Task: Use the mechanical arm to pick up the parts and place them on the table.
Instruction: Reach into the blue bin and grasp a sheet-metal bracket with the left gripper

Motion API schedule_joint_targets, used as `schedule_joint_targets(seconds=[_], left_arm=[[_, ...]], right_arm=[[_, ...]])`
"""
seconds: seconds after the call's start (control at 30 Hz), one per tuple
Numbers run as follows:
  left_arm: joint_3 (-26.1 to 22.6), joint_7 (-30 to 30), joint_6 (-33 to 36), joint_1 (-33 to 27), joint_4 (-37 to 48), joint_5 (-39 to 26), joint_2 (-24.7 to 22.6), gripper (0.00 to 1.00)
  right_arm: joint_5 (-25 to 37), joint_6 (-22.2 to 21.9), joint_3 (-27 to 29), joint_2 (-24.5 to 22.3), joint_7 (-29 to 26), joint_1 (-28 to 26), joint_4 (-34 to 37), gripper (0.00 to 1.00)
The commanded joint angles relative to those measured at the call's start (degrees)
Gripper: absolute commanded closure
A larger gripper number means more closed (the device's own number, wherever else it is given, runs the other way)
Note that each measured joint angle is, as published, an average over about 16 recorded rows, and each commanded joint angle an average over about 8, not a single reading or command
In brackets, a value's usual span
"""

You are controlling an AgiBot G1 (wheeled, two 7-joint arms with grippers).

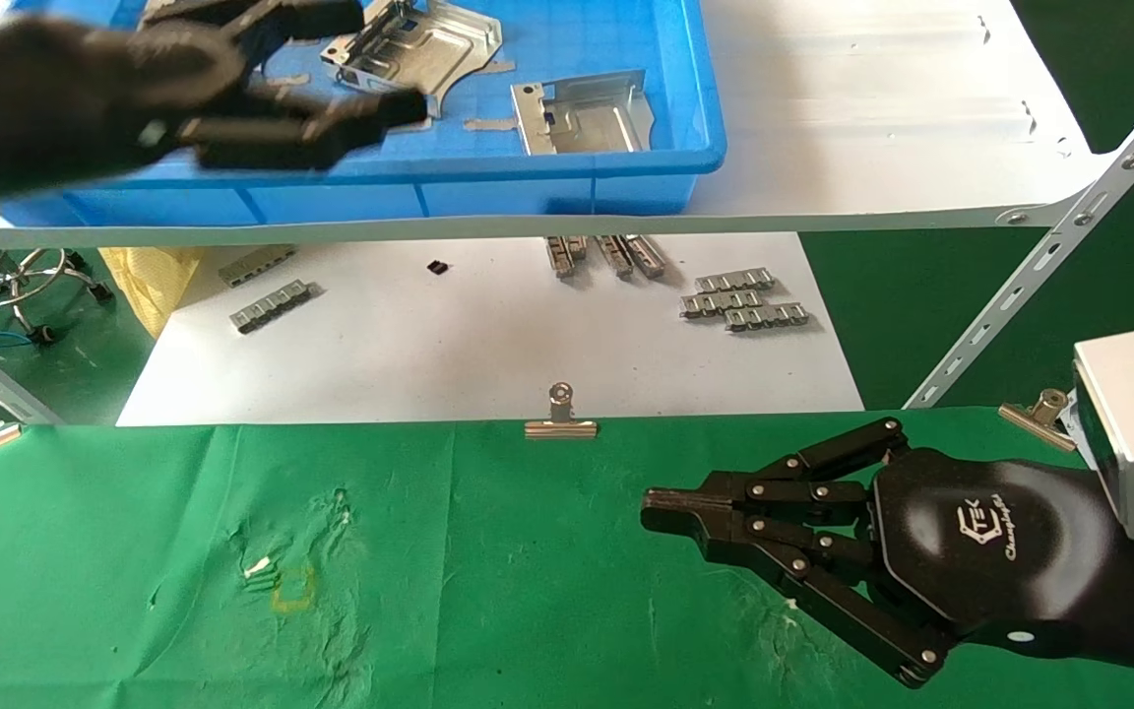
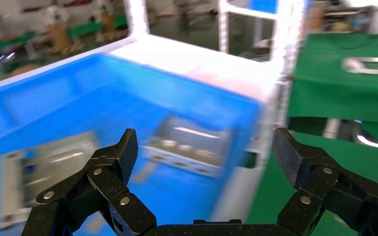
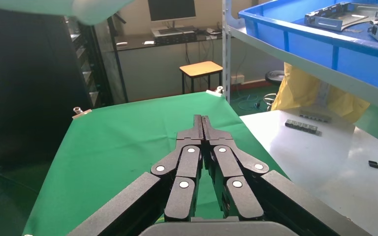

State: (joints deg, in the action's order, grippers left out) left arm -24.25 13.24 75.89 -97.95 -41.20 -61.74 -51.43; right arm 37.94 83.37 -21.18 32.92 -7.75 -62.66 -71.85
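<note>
L gripper (image 1: 350,74) wide open, empty, over far-left tray (image 1: 626,192) w/ 2 parts (image 1: 414,49) inside, prob lining up a grab; R gripper (image 1: 661,512) pinched closed, empty, parked near-right high above table (image 1: 134,551).

Two silvery stamped sheet-metal brackets lie flat in the blue tray (image 1: 626,172) at twelve o'clock in the head view, close together but apart. The left bracket (image 1: 419,49) sits skewed, with upturned flanges and an embossed channel. The right bracket (image 1: 587,113) lies squarer, at its four o'clock.
</note>
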Motion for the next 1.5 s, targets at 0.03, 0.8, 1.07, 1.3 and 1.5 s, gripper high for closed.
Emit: schedule_joint_targets(seconds=[0.03, 0.8, 1.07, 1.3, 1.5], left_arm=[[-1.62, -0.09, -1.35, -4.52, 5.79, -3.22, -2.83, 0.0], [-5.69, -8.53, -23.36, -16.66, 37.33, -12.25, -17.69, 1.0], [-5.65, -9.49, -25.55, -16.76, 39.22, -12.27, -18.67, 1.0], [-5.32, -10.03, -25.45, -16.64, 39.87, -11.79, -18.86, 1.0], [-4.87, -10.47, -24.67, -16.56, 40.0, -11.13, -18.83, 1.0]], right_arm=[[0.0, 0.0, 0.0, 0.0, 0.0, 0.0, 0.0, 1.0], [0.0, 0.0, -0.01, 0.0, 0.0, 0.0, 0.0, 0.0], [-0.01, 0.0, -0.01, 0.0, 0.0, 0.0, 0.0, 0.0], [-0.01, 0.0, -0.01, 0.0, 0.01, 0.0, 0.0, 0.0], [-0.01, 0.0, -0.01, 0.0, 0.01, 0.0, 0.0, 0.0]])
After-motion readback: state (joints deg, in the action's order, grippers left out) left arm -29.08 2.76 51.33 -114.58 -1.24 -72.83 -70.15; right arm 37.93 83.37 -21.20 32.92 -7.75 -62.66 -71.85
